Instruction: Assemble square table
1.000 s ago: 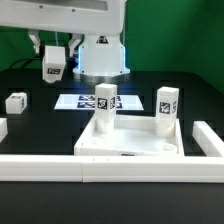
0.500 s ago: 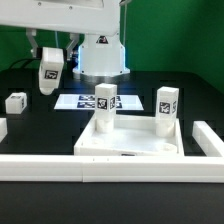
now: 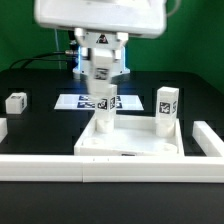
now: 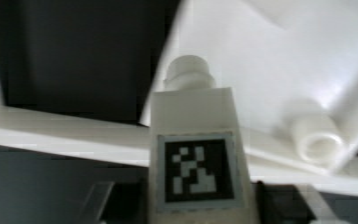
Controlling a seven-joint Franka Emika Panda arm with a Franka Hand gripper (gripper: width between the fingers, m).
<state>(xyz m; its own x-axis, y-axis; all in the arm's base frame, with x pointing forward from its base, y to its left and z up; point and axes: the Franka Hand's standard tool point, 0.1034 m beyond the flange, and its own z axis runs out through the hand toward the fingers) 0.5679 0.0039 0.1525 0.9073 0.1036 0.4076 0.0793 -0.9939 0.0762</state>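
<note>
Mid-assembly on my rig: the gripper (image 3: pixel 102 60) is clamped on a white tagged leg (image 3: pixel 102 70), carried clear of the black worktop (image 3: pixel 40 125) above the far side of the square tabletop (image 3: pixel 130 150). The wrist view confirms the hold, with the leg (image 4: pixel 194 150) pinched between the jaws and its stubby screw end pointing toward the white slab beyond.

The tabletop lies rim-up against the low border wall (image 3: pixel 110 168) along the worktop's edge nearest the exterior camera. Two legs already stand in its far corners, one (image 3: pixel 105 108) at the exterior view's left and one (image 3: pixel 167 108) at the exterior view's right. A fourth leg (image 3: pixel 15 102) lies loose near the worktop's edge on the exterior view's left, and the marker board (image 3: pixel 80 101) is flat behind the slab.

I read this as the third leg's placement, roughly halfway through. My next move calls for bringing the leg over a free near corner, keeping it upright, lowering the screw end into its hole without knocking the standing leg below, then turning it home.
</note>
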